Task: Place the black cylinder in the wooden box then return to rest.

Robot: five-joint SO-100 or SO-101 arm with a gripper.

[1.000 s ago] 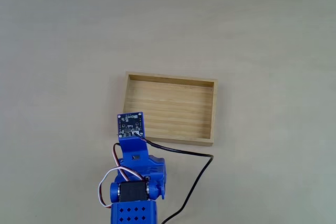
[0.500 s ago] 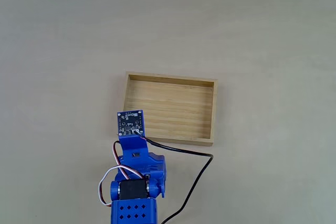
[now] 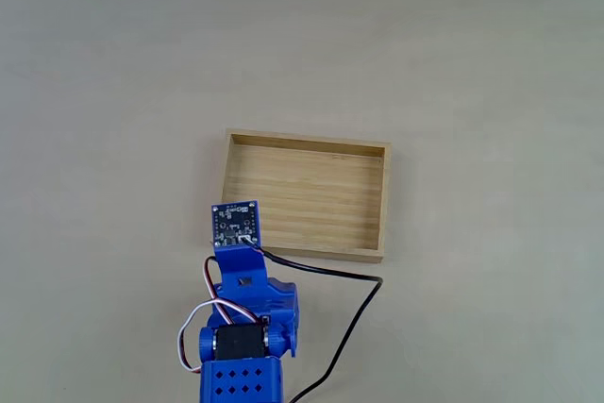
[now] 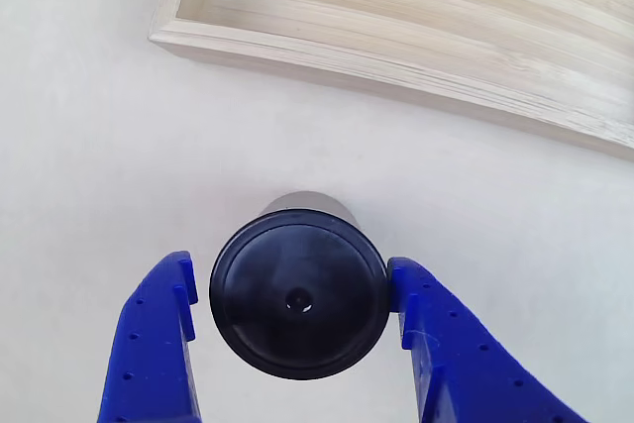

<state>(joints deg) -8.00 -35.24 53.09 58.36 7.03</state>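
1. The desk [image 3: 453, 63] is a pale, bare surface, so I have room to move without bumping anything.
2. My blue arm [image 3: 241, 346] sits at the bottom edge of the fixed view, folded low and reaching toward the box's near left corner. A black cable [image 3: 354, 313] loops off to the right of it, and a small square circuit board [image 3: 235, 224] rides on top over the box's near wall.
3. The wooden box [image 3: 307, 200] lies flat and open-topped, with nothing inside it. In the other view its near wall [image 4: 396, 61] runs across the top, just beyond the cylinder, so I judge the carry will be short: up, over the low wall, down.
4. My jaws [image 4: 297, 334] are parted, one blue finger [image 4: 158, 344] on each side of the cylinder. The right one looks touching or nearly so; the left has a thin gap. I am not gripping yet.
5. The black cylinder [image 4: 297, 294] stands upright on the desk, outside the box, squarely between my fingers. That centring is deliberate, I think, so closing will pinch its round wall evenly.
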